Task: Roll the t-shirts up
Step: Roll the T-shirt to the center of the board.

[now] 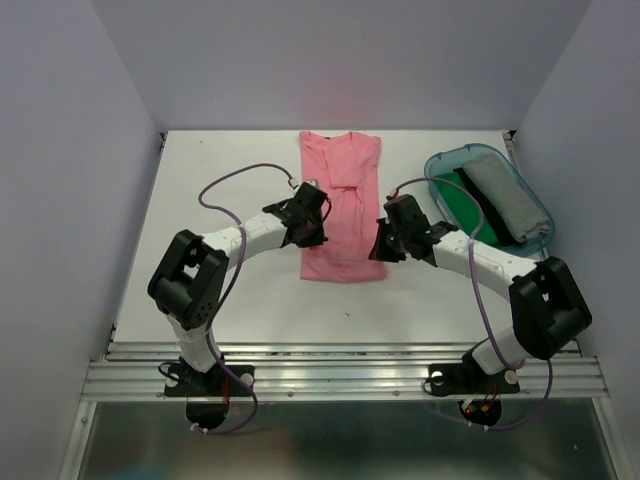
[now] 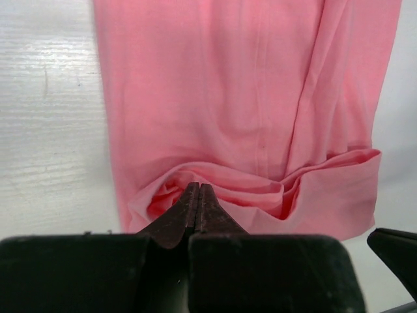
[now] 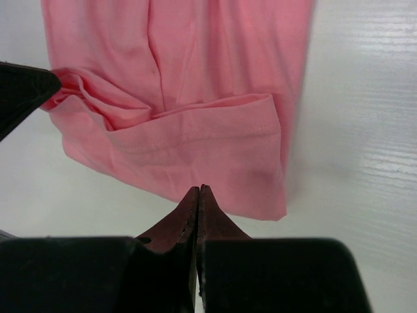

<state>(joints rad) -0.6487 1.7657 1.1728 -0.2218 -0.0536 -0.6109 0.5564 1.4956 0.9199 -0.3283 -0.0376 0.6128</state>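
Pink t-shirt (image 1: 340, 205), hem turned up to start roll; left pincer (image 2: 199, 189) pinches the fold, right pincer (image 3: 199, 190) closed at its edge.

T-shirt (image 1: 340, 200) lies on table (image 1: 220, 160); tub (image 1: 440, 160) to its right apparently holds cloths (image 1: 505, 205).

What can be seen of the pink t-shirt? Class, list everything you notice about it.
The pink t-shirt is plain, soft-looking salmon cloth. It is folded into a narrow strip that lies flat on the white table and runs away from the arms. Its stitched near hem is turned over into a wrinkled fold. The shut left gripper appears to pinch that hem, and the shut right gripper is at the cloth's edge.
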